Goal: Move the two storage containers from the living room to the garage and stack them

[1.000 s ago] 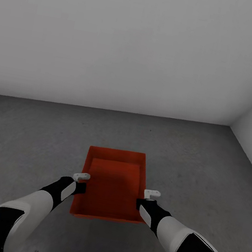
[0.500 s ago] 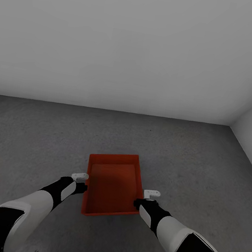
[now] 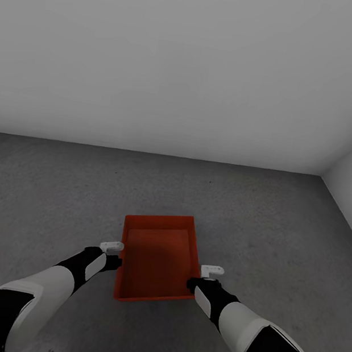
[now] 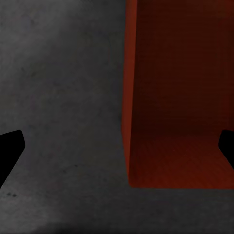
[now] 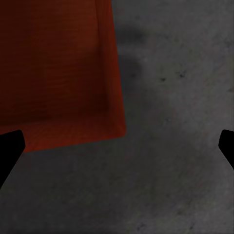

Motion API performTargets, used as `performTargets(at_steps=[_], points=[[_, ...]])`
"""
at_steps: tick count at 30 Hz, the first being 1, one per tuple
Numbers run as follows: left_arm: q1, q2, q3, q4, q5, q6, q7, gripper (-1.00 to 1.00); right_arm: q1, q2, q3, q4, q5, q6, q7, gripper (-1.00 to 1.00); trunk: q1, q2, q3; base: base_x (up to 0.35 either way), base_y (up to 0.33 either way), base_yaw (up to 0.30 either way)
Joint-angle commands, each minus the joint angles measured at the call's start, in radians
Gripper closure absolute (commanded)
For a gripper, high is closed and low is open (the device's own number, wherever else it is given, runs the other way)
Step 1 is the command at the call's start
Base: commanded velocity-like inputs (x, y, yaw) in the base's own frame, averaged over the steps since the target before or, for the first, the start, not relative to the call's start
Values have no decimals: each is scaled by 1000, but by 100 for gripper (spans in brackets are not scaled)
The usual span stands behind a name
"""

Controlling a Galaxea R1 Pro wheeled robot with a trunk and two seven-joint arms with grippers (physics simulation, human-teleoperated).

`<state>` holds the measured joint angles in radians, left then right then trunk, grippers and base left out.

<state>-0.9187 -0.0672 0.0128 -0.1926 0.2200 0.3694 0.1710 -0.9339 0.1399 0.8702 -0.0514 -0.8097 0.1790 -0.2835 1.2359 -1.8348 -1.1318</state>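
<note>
One storage container (image 3: 157,256) visible, resting on grey concrete floor (image 3: 52,189) between arms, far rim nearer wall. Left tool (image 4: 117,146) and right tool (image 5: 117,146): fingers spread wide, holding nothing; fingertips cut off at frame edges.

Bare garage corner: mottled dark grey concrete floor (image 3: 52,189), plain white walls (image 3: 179,61), unfurnished.

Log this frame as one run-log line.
place: garage | bin: on concrete floor, skewed | left gripper: open, straddling bin wall | right gripper: open, past bin corner | second bin: not stacked yet
</note>
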Motion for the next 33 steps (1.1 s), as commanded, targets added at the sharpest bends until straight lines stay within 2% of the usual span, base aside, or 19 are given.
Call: performTargets(at_steps=[1,33], points=[[0,0,1,-2,9,5,6,-100,0,0,8,-2,-6,7,-6,-100,0,0,-1,0,0,0],[0,0,1,-2,9,-1,3,-100,0,1,8,-2,-8,5,-6,-100,0,0,-1,0,0,0]])
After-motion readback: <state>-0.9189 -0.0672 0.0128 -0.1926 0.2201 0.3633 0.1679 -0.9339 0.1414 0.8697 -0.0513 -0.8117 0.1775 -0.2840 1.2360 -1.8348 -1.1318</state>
